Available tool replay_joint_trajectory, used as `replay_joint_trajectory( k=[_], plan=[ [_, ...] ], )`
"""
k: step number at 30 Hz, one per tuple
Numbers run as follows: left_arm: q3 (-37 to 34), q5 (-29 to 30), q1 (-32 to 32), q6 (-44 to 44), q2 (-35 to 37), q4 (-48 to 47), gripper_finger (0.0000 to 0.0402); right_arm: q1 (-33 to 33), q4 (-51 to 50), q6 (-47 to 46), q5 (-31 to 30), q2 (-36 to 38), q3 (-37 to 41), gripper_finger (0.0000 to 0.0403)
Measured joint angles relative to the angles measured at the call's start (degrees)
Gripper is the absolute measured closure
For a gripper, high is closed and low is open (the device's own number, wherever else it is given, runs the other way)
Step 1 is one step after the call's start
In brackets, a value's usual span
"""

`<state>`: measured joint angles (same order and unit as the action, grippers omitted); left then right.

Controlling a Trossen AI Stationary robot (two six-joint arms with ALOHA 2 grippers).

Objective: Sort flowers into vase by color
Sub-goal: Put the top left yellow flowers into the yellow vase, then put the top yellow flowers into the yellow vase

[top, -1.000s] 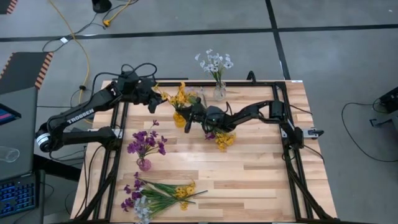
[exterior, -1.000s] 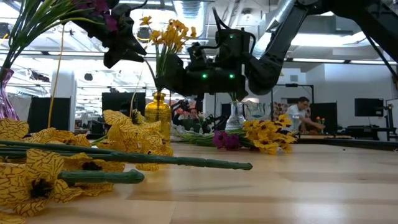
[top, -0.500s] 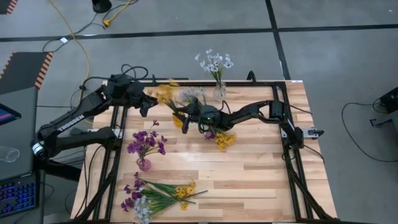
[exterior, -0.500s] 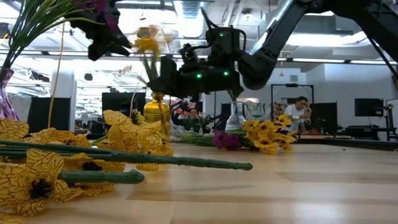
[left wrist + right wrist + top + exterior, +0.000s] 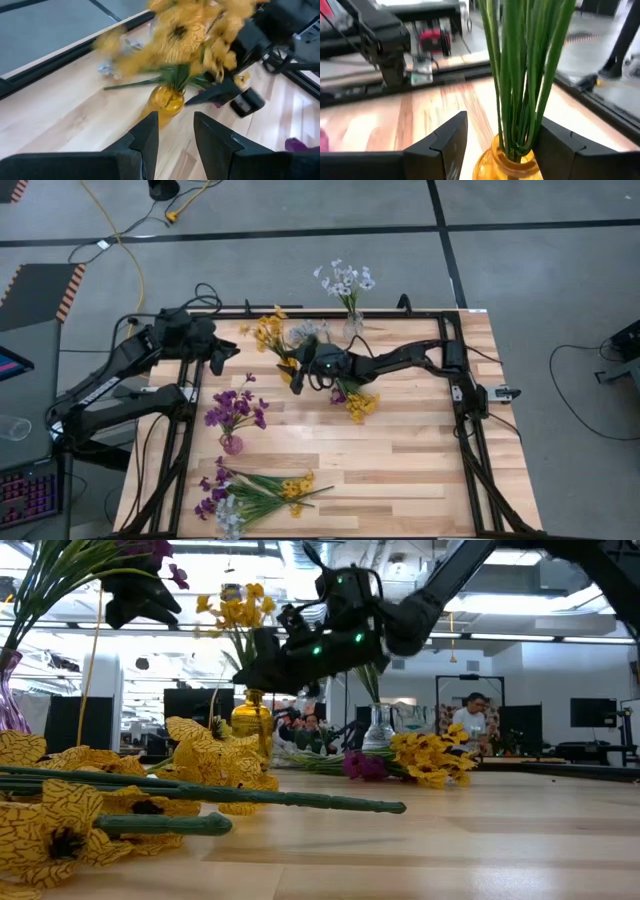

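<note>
Yellow flowers (image 5: pixel 268 332) stand in the yellow vase (image 5: pixel 288 374), their green stems (image 5: pixel 520 75) rising out of its neck (image 5: pixel 507 160). My right gripper (image 5: pixel 502 125) is open, one finger on each side of those stems just above the neck; I see no touch. In the high view it (image 5: pixel 300 370) hovers over the vase. My left gripper (image 5: pixel 175 125) is open with nothing between its fingers, off to the vase's left (image 5: pixel 220 360). Purple flowers (image 5: pixel 232 410) fill a purple vase, and white flowers (image 5: pixel 345 280) a clear vase (image 5: pixel 353 328).
Loose purple, yellow and pale flowers (image 5: pixel 255 492) lie near the table's front left corner. Another small yellow and purple bunch (image 5: pixel 355 400) lies right of the yellow vase. A black frame (image 5: pixel 470 410) runs round the table. A person sits in the room beyond (image 5: pixel 478 715).
My left gripper has drawn back from the yellow flowers toward the table's left edge. My right gripper has stayed just above the yellow vase. The yellow blossoms have swung toward the left, and their stems stay in the vase.
</note>
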<state>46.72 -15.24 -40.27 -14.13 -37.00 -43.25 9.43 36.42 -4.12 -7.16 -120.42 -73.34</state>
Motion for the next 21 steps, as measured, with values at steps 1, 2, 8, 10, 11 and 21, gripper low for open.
replay_joint_trajectory(
  k=[1,2,8,10,11,21],
  plan=[
    [0.0,0.22,0.0,0.0,0.19,-0.19,0.0291,0.0,-1.87,0.0,-0.04,1.0,0.0,0.0173],
    [0.0,0.53,0.0,0.0,0.43,-0.2,0.0291,0.01,-4.32,0.03,-0.04,2.04,-0.02,0.0173],
    [0.0,1.11,0.0,0.0,0.68,-0.28,0.0291,0.15,-15.64,0.07,-0.22,7.37,0.02,0.0173],
    [0.0,1.09,0.0,0.0,0.64,-0.3,0.0291,0.15,-19.02,0.14,-0.26,8.85,0.02,0.0173],
    [0.0,1.09,0.0,0.0,0.66,-0.29,0.0291,0.28,-20.81,0.17,-0.26,9.54,0.02,0.0173],
    [0.0,1.09,0.0,1.43,0.69,-0.28,0.0291,0.98,-42.1,0.06,-0.4,18.09,0.02,0.0173]
  ],
)
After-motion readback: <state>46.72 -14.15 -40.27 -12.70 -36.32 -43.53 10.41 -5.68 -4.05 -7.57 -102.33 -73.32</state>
